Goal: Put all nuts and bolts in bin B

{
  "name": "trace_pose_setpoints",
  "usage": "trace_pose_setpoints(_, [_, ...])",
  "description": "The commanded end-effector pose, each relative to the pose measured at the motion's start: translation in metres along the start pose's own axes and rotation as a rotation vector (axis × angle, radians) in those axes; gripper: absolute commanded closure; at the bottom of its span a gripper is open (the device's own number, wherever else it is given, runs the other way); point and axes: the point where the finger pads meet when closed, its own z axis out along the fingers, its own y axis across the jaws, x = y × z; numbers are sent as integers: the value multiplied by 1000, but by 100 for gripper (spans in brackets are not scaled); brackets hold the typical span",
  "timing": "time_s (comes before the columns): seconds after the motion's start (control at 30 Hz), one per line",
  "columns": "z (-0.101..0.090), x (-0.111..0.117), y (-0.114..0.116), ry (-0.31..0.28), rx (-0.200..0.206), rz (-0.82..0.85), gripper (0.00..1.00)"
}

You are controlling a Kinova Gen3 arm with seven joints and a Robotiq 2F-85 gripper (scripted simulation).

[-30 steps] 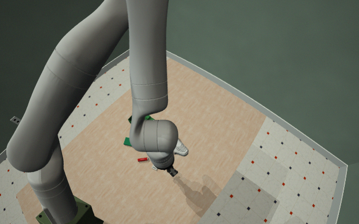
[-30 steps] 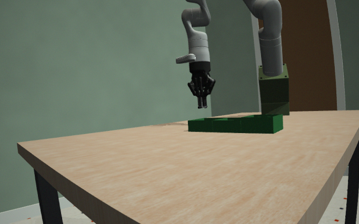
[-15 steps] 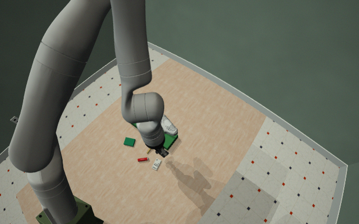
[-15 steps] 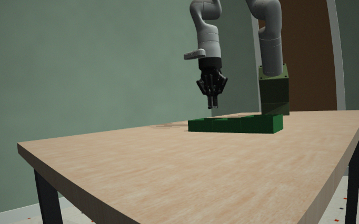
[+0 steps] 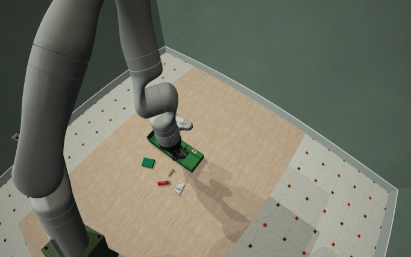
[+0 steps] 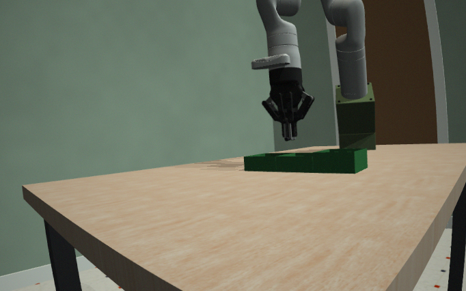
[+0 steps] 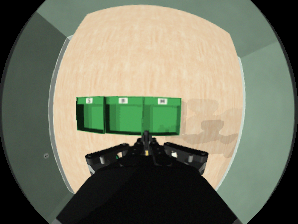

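Note:
A row of three joined green bins [image 5: 194,164] [image 6: 336,162] [image 7: 125,120] stands on the wooden table [image 5: 238,127] [image 6: 227,224]. Each bin has a small white label, too small to read. My gripper [image 5: 179,155] [image 6: 290,136] [image 7: 146,140] hangs a short way above the row, over its middle part. The fingers are pressed together, and a small greyish piece seems pinched at their tips. I cannot tell whether it is a nut or a bolt. A small yellow bolt-like piece [image 5: 170,172] lies on the table just in front of the bins.
A green flat square [image 5: 148,162], a red cylinder [image 5: 163,183] and a white domino [image 5: 178,188] lie on the table near the bins. The arm's green base block [image 6: 356,119] stands behind the bins.

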Motion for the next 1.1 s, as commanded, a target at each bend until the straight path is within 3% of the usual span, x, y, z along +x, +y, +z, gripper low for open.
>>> trace_pose_setpoints(0.0, [-2, 17, -22, 20, 5, -133, 100])
trace_pose_setpoints(0.1, [-2, 20, -27, 20, 5, -183, 100])
trace_pose_setpoints(0.27, [-3, 34, -49, 21, 2, -433, 100])
trace_pose_setpoints(1.07, [-3, 34, -49, 21, -10, -1522, 100])
